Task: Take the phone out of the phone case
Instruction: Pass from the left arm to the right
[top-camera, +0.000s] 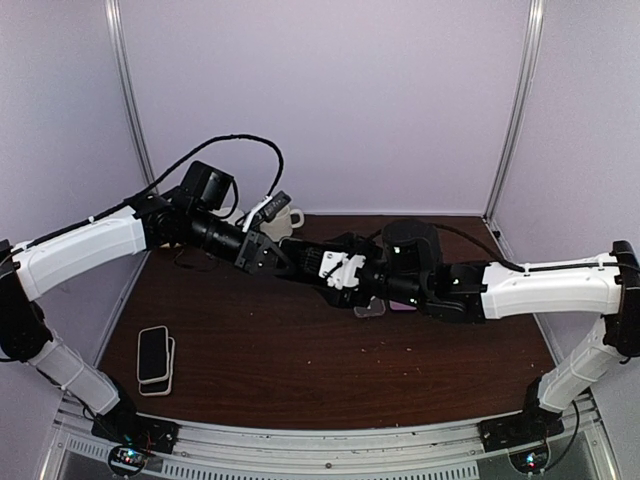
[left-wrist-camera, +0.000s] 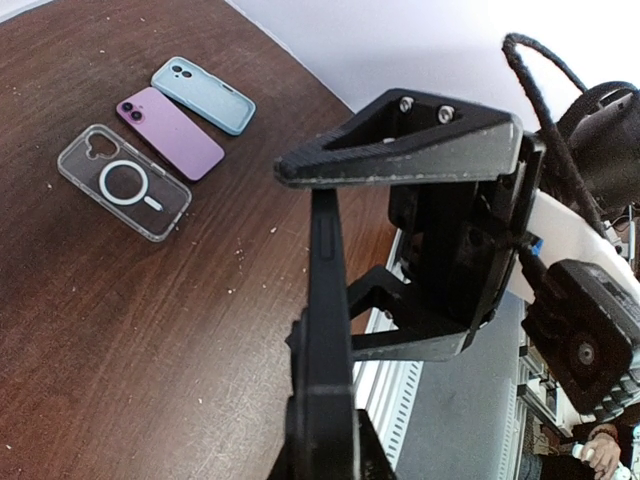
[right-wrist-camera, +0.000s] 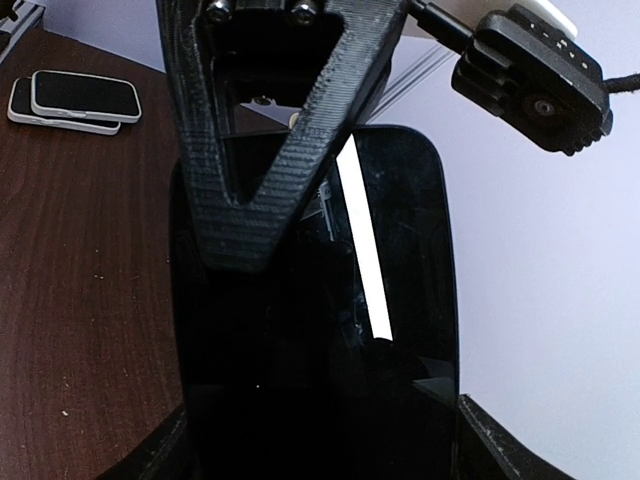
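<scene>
While both arms meet above the middle of the table (top-camera: 300, 370), the left gripper (top-camera: 262, 250) is clamped on the black phone (right-wrist-camera: 400, 300), seen edge-on in its wrist view. The right gripper (top-camera: 338, 272) straddles the phone's glossy face; I cannot tell whether it grips. A clear case (left-wrist-camera: 124, 182) lies at the upper left of the left wrist view, beside a purple phone (left-wrist-camera: 170, 133).
</scene>
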